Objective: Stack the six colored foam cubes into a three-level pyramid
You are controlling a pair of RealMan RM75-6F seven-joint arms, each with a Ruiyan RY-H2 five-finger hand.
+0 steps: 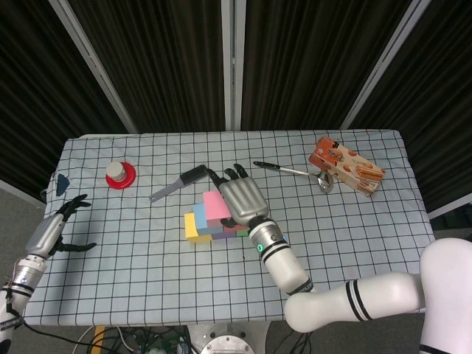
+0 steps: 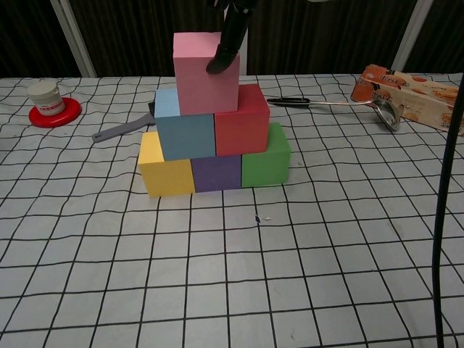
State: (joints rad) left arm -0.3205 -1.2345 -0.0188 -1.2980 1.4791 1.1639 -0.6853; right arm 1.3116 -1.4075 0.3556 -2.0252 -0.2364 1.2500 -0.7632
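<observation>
The foam cubes stand as a pyramid mid-table. Yellow (image 2: 165, 170), purple (image 2: 216, 172) and green (image 2: 266, 163) cubes form the bottom row, with blue (image 2: 185, 134) and red (image 2: 243, 127) cubes on them. The pink cube (image 2: 199, 76) (image 1: 215, 205) sits on top, over the blue-red seam. My right hand (image 1: 240, 195) covers the pink cube from above and holds it, its thumb (image 2: 226, 43) pressed on the front face. My left hand (image 1: 55, 228) hangs off the table's left edge, fingers spread, holding nothing.
A white jar on a red lid (image 2: 52, 104) stands at the far left. A grey-handled scraper (image 2: 119, 132) lies behind the pyramid's left side. A ladle (image 2: 341, 105) and a snack box (image 2: 409, 87) lie at the back right. A black cable (image 2: 446, 217) hangs at the right.
</observation>
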